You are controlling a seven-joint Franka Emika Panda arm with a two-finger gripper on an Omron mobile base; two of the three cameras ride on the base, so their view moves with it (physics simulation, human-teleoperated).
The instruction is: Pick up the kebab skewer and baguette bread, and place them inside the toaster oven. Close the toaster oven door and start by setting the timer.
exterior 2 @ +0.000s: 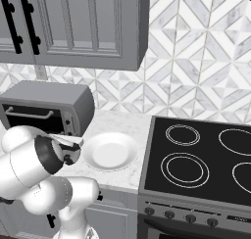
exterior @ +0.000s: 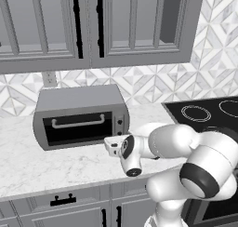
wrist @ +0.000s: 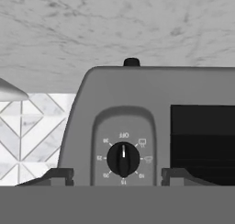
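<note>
Facing the timer dial (wrist: 123,159) of the toaster oven (exterior: 79,117), tool (wrist: 117,176) spread wide.

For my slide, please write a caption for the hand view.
Upside-down hand view: open gripper faces the black timer knob on the grey toaster oven.

White arm folded low, wrist rolled over, tool (wrist: 117,176) apparently open, empty

I see the toaster oven (exterior: 81,116), a boxy grey unit, standing on the marble counter against the tiled wall. Its dark-glass toaster oven door (exterior: 78,127) is shut, bar handle across the top. In my hand view (upside down) the black timer knob (wrist: 123,159) points at "Off".
</note>
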